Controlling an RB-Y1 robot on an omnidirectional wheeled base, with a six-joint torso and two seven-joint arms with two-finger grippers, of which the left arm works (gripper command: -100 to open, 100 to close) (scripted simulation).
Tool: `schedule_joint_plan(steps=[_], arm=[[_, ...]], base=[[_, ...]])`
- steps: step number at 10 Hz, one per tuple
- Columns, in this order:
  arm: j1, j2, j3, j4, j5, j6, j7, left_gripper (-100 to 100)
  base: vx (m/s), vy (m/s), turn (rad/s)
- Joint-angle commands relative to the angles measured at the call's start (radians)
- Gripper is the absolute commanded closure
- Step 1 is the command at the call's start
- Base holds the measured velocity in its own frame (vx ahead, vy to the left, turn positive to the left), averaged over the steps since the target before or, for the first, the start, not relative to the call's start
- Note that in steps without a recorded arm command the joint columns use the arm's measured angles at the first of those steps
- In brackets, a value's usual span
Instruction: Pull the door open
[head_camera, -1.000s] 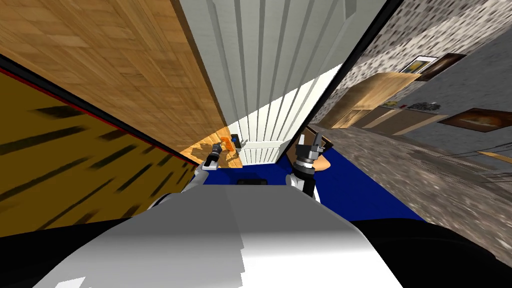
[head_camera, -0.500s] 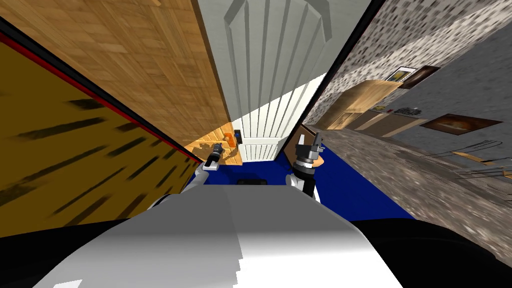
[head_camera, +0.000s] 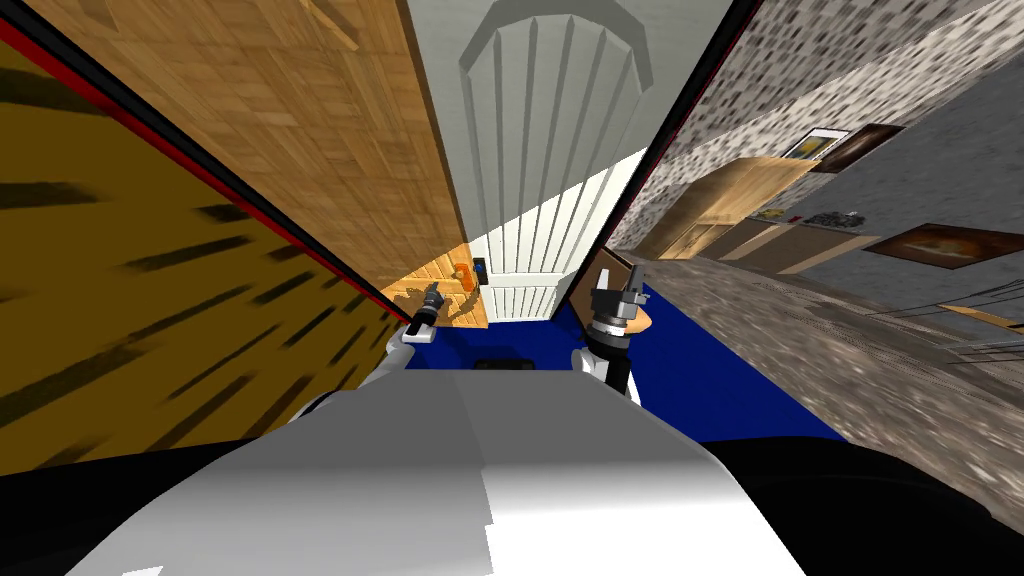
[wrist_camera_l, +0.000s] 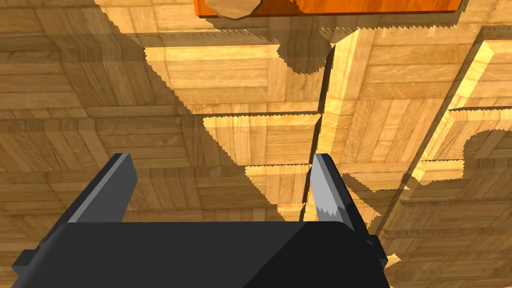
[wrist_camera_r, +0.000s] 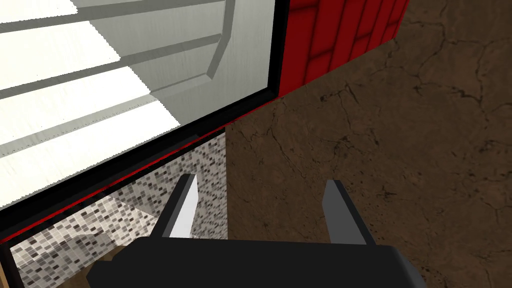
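Wooden door (wrist_camera_l: 250, 130) faces spread left pincer (wrist_camera_l: 222, 160); orange handle (wrist_camera_l: 375, 5) seemingly just beyond.

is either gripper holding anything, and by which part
Nothing is held. The left gripper is open at the wooden door, with the orange handle ahead of it, not gripped; the right gripper is open and empty.

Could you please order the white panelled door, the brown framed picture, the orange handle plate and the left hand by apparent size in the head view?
Largest: white panelled door. Next: brown framed picture. The orange handle plate and left hand both look tiny and alike. The hand is nearer, so I leave them unranked.
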Motion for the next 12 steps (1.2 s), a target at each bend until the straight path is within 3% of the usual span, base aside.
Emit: schedule_joint_plan(steps=[1,3,6,7,8,12], arm=[[0.008,0.005,0.018,0.005,0.002,0.005,-0.006,-100],[0.000,-0.001,0.019,0.009,0.002,0.003,-0.010,-100],[-0.028,-0.022,0.002,0.001,-0.003,-0.002,-0.013,-100],[-0.025,-0.017,0.006,0.006,-0.002,-0.001,-0.013,-100],[-0.025,-0.017,0.006,0.006,-0.002,-0.001,-0.013,100],[-0.025,-0.017,0.006,0.006,-0.002,-0.001,-0.013,100]], base=[[0.158,0.141,0.051],[0.185,0.056,-0.052],[0.203,-0.097,-0.120],[0.099,-0.056,-0.018],[-0.013,0.003,0.020],[-0.024,0.012,-0.008]])
